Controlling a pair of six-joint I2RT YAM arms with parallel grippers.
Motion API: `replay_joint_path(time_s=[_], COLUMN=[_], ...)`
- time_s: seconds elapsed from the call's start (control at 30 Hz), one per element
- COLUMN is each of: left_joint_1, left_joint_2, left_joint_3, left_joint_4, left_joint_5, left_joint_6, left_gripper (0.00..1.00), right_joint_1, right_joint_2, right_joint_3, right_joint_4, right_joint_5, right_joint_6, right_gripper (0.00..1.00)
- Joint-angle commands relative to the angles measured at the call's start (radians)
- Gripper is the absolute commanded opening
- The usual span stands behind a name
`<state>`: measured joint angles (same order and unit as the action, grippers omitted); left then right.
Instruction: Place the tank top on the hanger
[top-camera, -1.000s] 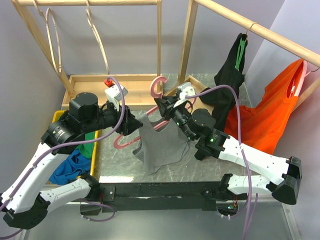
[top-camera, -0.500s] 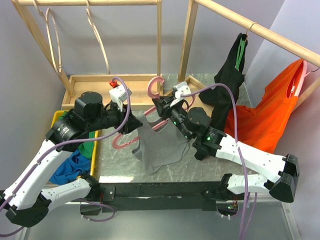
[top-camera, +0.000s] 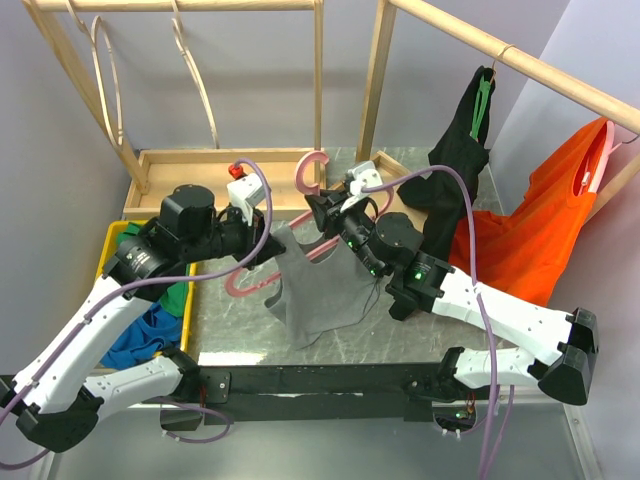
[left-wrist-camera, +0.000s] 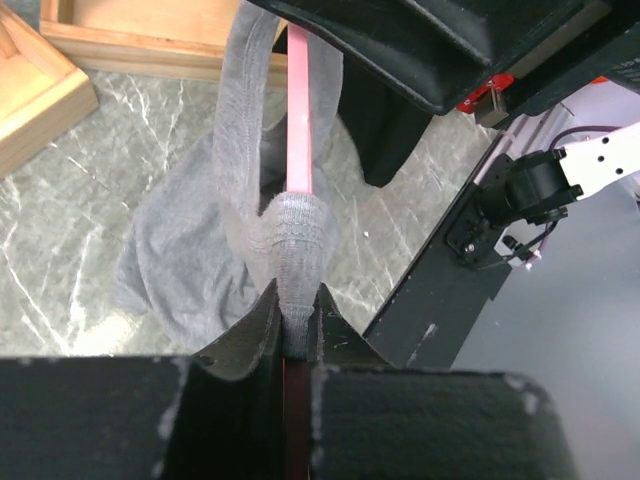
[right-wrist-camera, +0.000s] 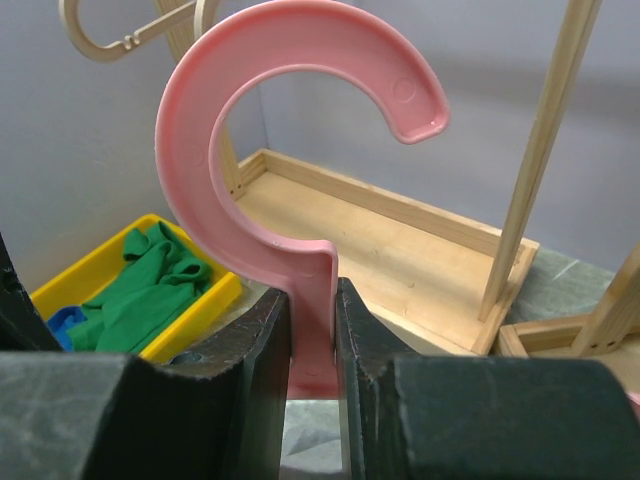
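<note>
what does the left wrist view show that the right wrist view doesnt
Only the left wrist view: the grey tank top, its strap looped over the hanger arm and pinched in the left hand, above the marble table. Only the right wrist view: the hanger's hook clamped in the right hand, a yellow bin holding green cloth, and a cream hanger behind. Both: the pink hanger and the wooden base.
</note>
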<state>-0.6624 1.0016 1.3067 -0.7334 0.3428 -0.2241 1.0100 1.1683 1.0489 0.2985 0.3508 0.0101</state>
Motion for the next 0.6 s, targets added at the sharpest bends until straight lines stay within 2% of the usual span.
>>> replay_joint_path(time_s=[0.0,0.03,0.07,0.13,0.17,0.27,0.37,0.57], left_joint_1=[0.001,0.001,0.001,0.001,0.001,0.001,0.001,0.001], left_joint_2=[-0.047,-0.055,-0.063,-0.067,-0.07,-0.072,-0.081,-0.103], left_joint_3=[-0.039,-0.049,-0.056,-0.076,-0.081,-0.102,-0.118,-0.115], left_joint_4=[0.098,0.123,0.132,0.15,0.155,0.166,0.178,0.183], left_joint_5=[-0.016,-0.019,-0.025,-0.036,-0.041,-0.048,-0.071,-0.192], left_joint_6=[-0.017,-0.021,-0.03,-0.037,-0.043,-0.046,-0.052,-0.09], left_gripper=[0.01,0.01,0.01,0.01,0.01,0.01,0.01,0.01], right_joint_1=[0.004,0.004,0.004,0.002,0.002,0.004,0.004,0.001], right_joint_2=[-0.009,-0.013,-0.018,-0.03,-0.036,-0.076,-0.128,-0.249], right_joint_3=[0.063,0.068,0.069,0.072,0.072,0.056,0.027,-0.075], right_joint_4=[0.025,0.008,0.001,-0.03,-0.039,-0.064,-0.082,-0.156], right_joint_5=[0.023,0.028,0.03,0.033,0.031,0.033,0.039,0.079], right_joint_6=[0.014,0.019,0.027,0.036,0.045,0.063,0.08,0.183], right_gripper=[0.17,0.27,0.44,0.55,0.65,0.79,0.87,0.88])
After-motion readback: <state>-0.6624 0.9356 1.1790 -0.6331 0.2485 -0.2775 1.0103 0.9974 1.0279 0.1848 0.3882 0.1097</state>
